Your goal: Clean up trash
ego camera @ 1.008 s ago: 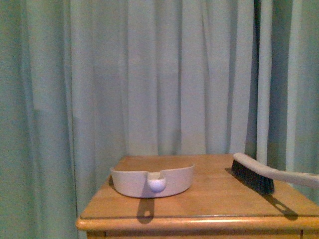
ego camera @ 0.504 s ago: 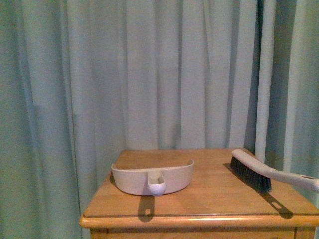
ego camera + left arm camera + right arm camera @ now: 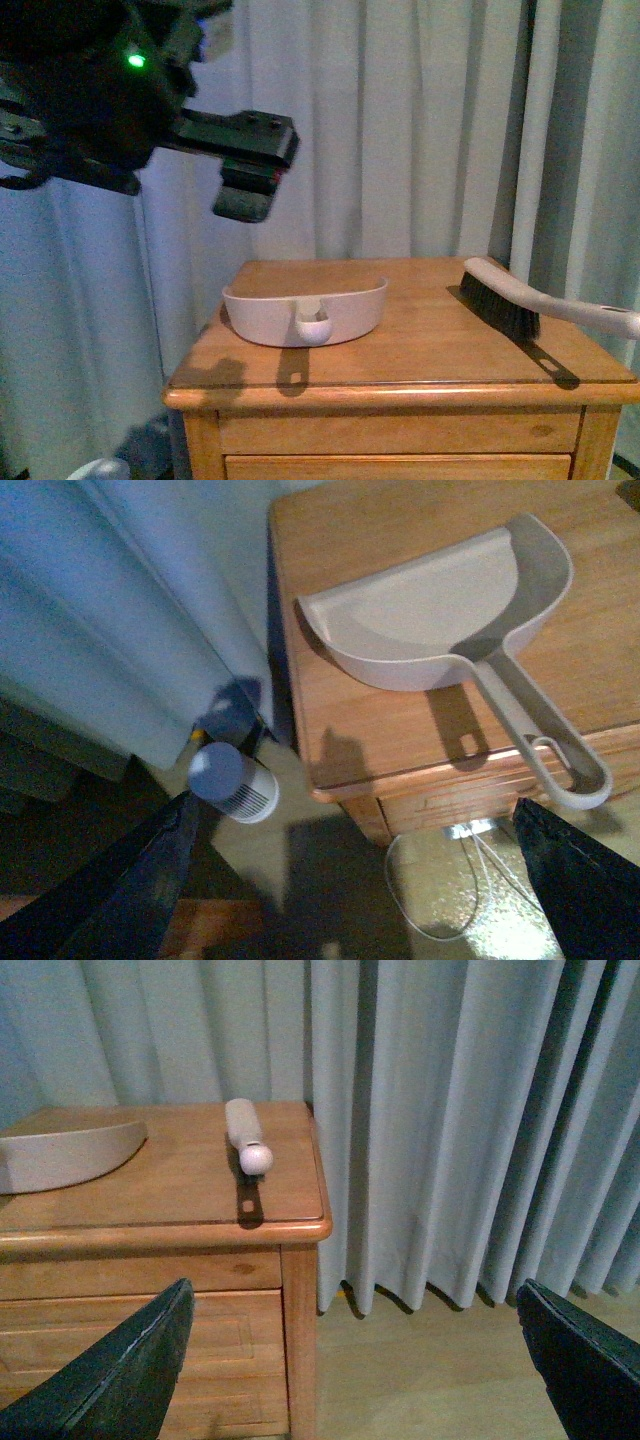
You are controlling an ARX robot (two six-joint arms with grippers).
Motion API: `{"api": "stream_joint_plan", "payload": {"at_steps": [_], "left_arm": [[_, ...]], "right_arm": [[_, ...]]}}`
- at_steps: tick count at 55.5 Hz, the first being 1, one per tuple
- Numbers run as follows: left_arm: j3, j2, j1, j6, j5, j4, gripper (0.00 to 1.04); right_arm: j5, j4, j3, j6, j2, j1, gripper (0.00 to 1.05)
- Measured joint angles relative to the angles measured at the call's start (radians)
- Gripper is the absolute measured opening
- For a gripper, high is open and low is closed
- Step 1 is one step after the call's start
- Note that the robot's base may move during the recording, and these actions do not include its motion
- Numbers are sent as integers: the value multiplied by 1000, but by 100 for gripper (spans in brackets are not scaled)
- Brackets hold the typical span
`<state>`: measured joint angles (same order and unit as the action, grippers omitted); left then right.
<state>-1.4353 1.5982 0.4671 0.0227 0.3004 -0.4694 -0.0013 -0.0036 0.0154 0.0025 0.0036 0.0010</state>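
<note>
Pale grey-green cloth is hanging in long soft folds as a curtain (image 3: 420, 130) behind everything, reaching down to a smooth tan floor (image 3: 450, 1370). In front of it a wooden cabinet (image 3: 420, 340) is standing, its honey-coloured top glossy, with rounded edges and a panelled drawer front below.

The left arm (image 3: 90, 90), black and blocky, is hanging high over the cabinet's left side in the front view, a small green light (image 3: 136, 61) glowing on its housing. In its wrist view the left gripper (image 3: 355, 810) is gaping wide, its two dark tapered fingers (image 3: 140, 880) sitting far apart with nothing between them. The right gripper (image 3: 352, 1290) is gaping just as wide and holding nothing, its matt fingers (image 3: 120, 1370) framing the cabinet's right corner and the floor.

A cream plastic dustpan (image 3: 305, 305), shallow and half-round with a curved back wall, is resting on the left part of the top, its long looped handle (image 3: 540, 740) jutting past the front edge. A hand brush (image 3: 500, 295) with a cream handle and dense dark bristles is lying on the right part, well apart from the dustpan.

On the floor beside the cabinet a small white cylinder (image 3: 232, 783) with a bluish-grey top is standing upright, and a thin pale cable (image 3: 430, 880) is looping near it.

Where the trash is lying cannot be told from these views.
</note>
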Motion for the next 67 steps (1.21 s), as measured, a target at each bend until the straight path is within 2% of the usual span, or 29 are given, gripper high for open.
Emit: {"api": "stream_joint_plan", "payload": {"at_steps": [11, 30, 67], "left_arm": [[-167, 189, 34, -112, 57, -54, 97], [-398, 407, 57, -276, 71, -153, 97], [-418, 555, 78, -353, 49, -125, 97]], "right_arm": [[0, 0, 0, 0, 0, 0, 97], [0, 0, 0, 0, 0, 0, 97], [0, 0, 0, 0, 0, 0, 97]]}}
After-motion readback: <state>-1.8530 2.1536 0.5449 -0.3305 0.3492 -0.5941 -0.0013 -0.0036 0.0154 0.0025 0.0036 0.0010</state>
